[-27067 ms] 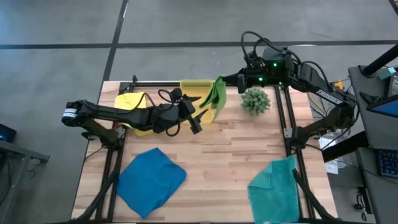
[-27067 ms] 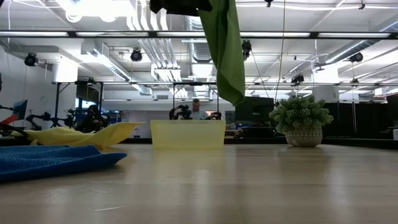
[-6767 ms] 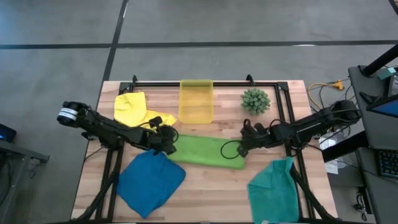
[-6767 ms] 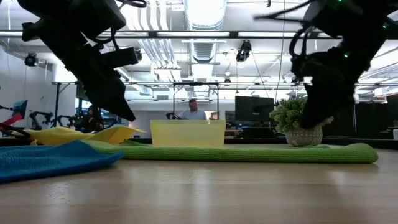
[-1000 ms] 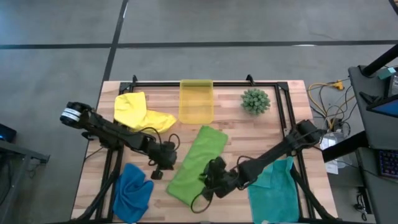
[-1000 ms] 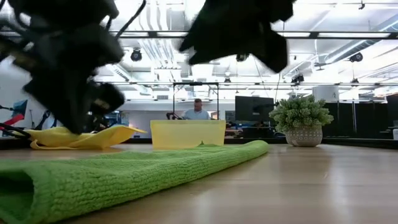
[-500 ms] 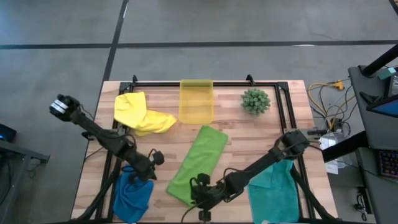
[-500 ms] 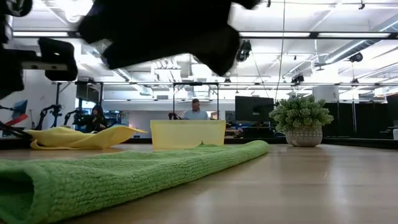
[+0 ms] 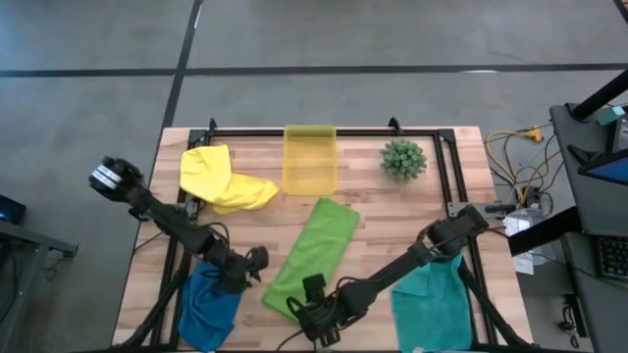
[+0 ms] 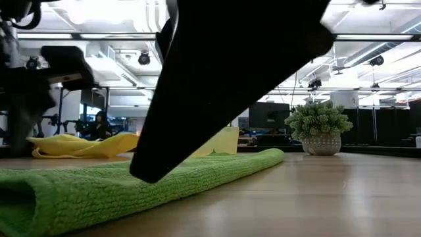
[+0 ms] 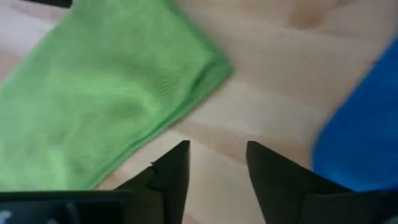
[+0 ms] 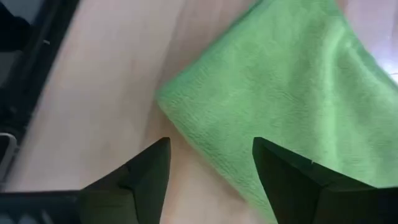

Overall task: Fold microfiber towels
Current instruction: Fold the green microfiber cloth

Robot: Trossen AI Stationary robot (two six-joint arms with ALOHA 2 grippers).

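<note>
Lime green towel (image 9: 311,258) lies folded in a long strip, lower centre of the high view. Right gripper (image 12: 210,163) and left gripper (image 11: 217,160), fingers spread and empty, hover at its near end, apparently poised to regrasp.

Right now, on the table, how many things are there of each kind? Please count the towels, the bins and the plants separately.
Towels: 4 - yellow towel, lime green towel, royal blue towel, teal towel
Bins: 1 - yellow-green plastic bin
Plants: 1 - small spiky green plant
Total: 6
</note>
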